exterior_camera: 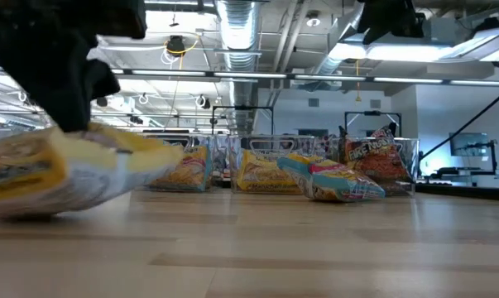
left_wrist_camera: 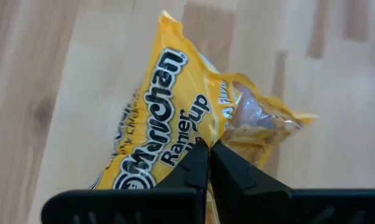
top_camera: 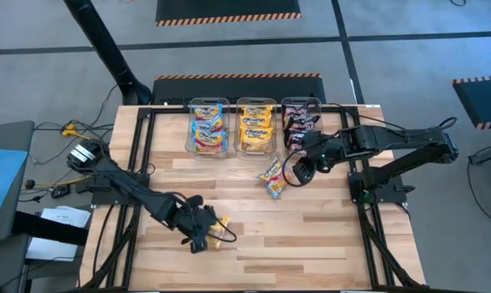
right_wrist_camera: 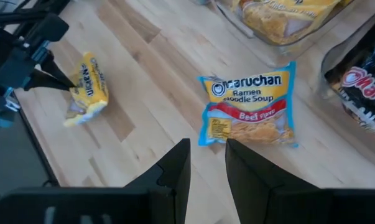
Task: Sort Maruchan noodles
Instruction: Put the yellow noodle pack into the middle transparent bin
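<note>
A yellow Maruchan noodle packet (left_wrist_camera: pixel 156 106) is near the table's front left, and my left gripper (left_wrist_camera: pixel 209 155) is shut on it. It also fills the left of the low view, as the yellow packet (exterior_camera: pixel 59 170). A blue-and-yellow beef packet (right_wrist_camera: pixel 249 106) lies flat on the wood mid-table. My right gripper (right_wrist_camera: pixel 208 163) hovers part open well above and beside this packet, with nothing between its fingers. In the high view my left gripper (top_camera: pixel 203 234) is at the front left and my right gripper (top_camera: pixel 300 169) is near the bins. My left gripper pinches the yellow packet's wrapper near the middle of its printed face (left_wrist_camera: pixel 193 134) between its two fingertips, and the film puckers there. The fingers slant down at it from the table's left. The packet sits tilted; whether its low end rests on the wood I cannot tell.
Three clear bins stand in a row at the far edge: one with blue-pink packets (top_camera: pixel 208 129), one with yellow packets (top_camera: pixel 256 129), one with dark packets (top_camera: pixel 300 122). Black frame rails (top_camera: pixel 143 146) run along both table sides. Apart from the two packets, bare wood lies between the bins and the front edge.
</note>
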You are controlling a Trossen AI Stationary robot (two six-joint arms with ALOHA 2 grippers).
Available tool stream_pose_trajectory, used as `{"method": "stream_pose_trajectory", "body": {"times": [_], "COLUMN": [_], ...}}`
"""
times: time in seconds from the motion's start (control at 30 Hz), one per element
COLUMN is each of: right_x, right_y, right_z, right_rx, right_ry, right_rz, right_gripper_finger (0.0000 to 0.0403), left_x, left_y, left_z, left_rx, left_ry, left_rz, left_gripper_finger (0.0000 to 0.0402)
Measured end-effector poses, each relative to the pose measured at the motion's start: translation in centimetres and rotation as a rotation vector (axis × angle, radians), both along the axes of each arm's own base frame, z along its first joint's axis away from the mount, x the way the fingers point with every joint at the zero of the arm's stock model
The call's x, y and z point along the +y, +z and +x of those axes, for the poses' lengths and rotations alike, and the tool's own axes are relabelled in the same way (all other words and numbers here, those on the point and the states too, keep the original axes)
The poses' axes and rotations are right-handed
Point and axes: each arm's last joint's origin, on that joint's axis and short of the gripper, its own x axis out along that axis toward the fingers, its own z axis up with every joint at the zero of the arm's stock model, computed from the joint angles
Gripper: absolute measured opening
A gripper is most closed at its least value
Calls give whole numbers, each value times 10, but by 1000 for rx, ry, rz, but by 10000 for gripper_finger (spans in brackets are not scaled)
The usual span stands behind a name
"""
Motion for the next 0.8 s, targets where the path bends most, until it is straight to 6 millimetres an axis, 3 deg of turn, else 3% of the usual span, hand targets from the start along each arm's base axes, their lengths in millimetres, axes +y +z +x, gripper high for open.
{"method": "stream_pose_trajectory", "body": {"times": [0.8], "right_x": [2], "right_y": [3], "right_z": [4], "right_rx": [-61], "right_ry": [-41], "right_rz": [104], "right_gripper_finger": [127], "left_x": [34], "left_y": [17], "left_z": [31], "left_rx": [-182], "left_ry": [-89], "left_rz": [47], "left_gripper_finger": [0]}}
